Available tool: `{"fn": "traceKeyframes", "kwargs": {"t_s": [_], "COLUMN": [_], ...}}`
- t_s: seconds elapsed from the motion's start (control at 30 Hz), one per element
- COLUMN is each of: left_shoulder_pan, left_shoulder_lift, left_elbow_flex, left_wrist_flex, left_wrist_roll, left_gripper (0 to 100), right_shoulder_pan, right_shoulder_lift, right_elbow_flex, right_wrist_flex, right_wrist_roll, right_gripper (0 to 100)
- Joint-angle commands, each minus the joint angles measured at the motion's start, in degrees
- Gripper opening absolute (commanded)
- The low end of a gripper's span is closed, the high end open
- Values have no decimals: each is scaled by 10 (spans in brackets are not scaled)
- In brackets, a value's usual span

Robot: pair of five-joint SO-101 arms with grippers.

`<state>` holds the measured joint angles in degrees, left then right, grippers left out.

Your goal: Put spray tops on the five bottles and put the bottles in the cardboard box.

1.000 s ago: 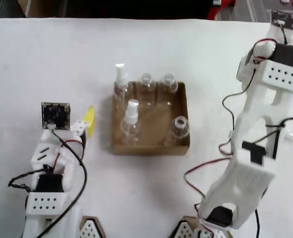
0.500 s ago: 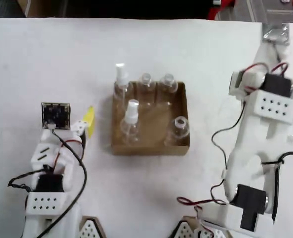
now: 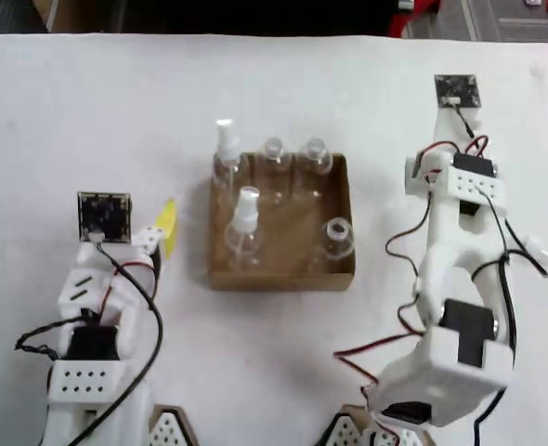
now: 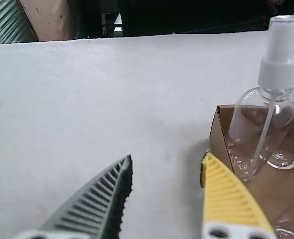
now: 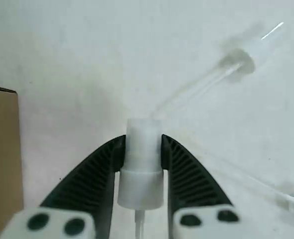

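**A:** Why does the right gripper (image 5: 142, 144) sit out by the table's right edge and not over the box?

**B:** Its fingers (image 5: 87, 189) are clamped on a spray top (image 5: 141, 172), pinching it from both sides. The thin tube end is left free, which I take to be so it can drop into a neck. That side of the table is where loose tops lie: a spare spray top (image 5: 239, 59) rests on its side just beyond the fingers.

**A:** And where would the held one go?

**B:** The cardboard box (image 3: 344, 271) stands mid-table with all five bottles upright inside it, so they seem to be capped in place. Two already wear tops. One capped bottle (image 3: 225, 163) is in the box corner towards the table's far edge and left side. A second capped bottle (image 3: 243, 237) stands closer to the near edge. Three necks are open. One open bottle (image 3: 272, 153) and its neighbour bottle (image 3: 313, 153) line the box's far wall. The last open bottle (image 3: 337, 237) is in the corner towards the table's near edge and right side, closest to the loaded arm.

**A:** What about the left gripper (image 4: 167, 169)?

**B:** It is low over the table just beside the box's left wall, fingers apart with nothing between them. My guess is that it is parked there to steady a bottle during capping.
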<state>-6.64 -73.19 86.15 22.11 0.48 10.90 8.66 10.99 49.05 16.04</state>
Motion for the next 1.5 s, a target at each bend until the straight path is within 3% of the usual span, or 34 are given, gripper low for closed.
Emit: {"fn": "traceKeyframes", "kwargs": {"t_s": [0.0, 0.07, 0.23, 0.43, 0.63, 0.9, 1.17, 1.47], "left_shoulder_pan": [0, 0, 0, 0, 0, 0, 0, 0], "left_shoulder_lift": [-11, -11, -11, -11, -11, -11, -11, -11], "left_elbow_flex": [-9, -9, -13, -13, -13, -13, -12, -12], "left_wrist_flex": [-16, -16, -16, -16, -16, -15, -15, -15], "left_wrist_roll": [-6, -6, -6, -6, -6, -6, -6, -6], "left_gripper": [207, 207, 207, 207, 207, 207, 207, 207], "right_shoulder_pan": [-7, -7, -26, -42, 14, 49, 58, 83], "right_shoulder_lift": [2, 2, 2, 3, 10, 177, 452, 707], "right_elbow_flex": [-27, -25, -25, -25, -94, -331, -681, -1012], "right_wrist_flex": [-10, -8, 2, 1, -22, 52, 143, 145], "right_wrist_roll": [17, 21, 24, 42, -41, -132, -315, -324], "right_gripper": [19, 39, 234, 229, 248, 248, 251, 248]}}
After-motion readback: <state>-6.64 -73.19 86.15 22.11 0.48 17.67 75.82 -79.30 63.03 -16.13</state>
